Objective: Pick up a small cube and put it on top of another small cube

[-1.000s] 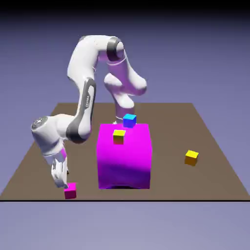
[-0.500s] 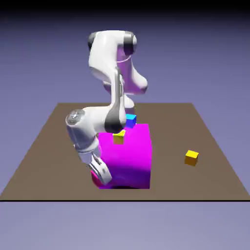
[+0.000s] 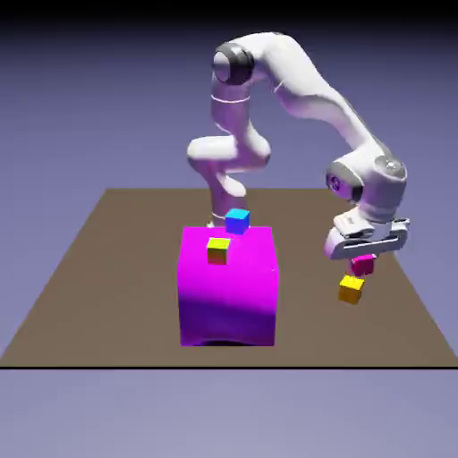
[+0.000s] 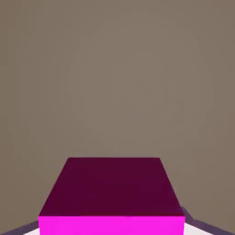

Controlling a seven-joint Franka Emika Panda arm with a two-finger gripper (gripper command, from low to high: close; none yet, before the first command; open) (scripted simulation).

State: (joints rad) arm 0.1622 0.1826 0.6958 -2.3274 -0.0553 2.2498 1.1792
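Exterior view: we saw the pincer (image 3: 364,257) clamped on the small pink cube (image 3: 362,264), held in the air just above the yellow cube (image 3: 351,289) resting on the worktop (image 3: 98,268), at the view's right of the big magenta block (image 3: 227,286).

text: none readable | labels: none – cubes, arm, table all unmarked

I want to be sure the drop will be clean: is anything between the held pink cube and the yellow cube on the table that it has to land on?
Nothing visible. The gripper holds the pink cube just above the yellow cube; only open air separates them. The big magenta block stands off toward the exterior view's left.
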